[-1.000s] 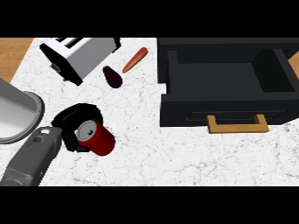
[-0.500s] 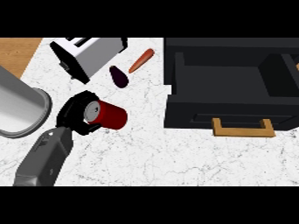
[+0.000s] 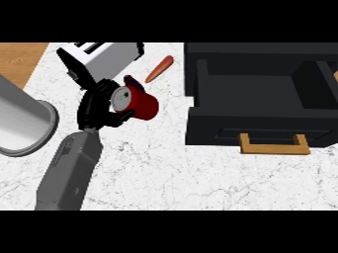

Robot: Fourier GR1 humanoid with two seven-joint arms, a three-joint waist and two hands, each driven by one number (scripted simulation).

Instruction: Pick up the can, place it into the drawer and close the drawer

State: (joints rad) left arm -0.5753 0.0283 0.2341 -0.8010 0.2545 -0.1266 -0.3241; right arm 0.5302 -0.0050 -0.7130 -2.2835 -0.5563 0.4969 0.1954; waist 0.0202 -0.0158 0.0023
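One red can, probably light, rigid and slick-walled, clasped around its body by curled left hand, just left of open drawer.

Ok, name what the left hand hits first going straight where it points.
Probably the toaster, right beyond the left hand holding the can; its height is unclear, so it may pass above.

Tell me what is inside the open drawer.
Nothing shows inside the drawer: only its dark floor and walls. The can is outside it, held in the left hand. Any part under the cabinet top is hidden.
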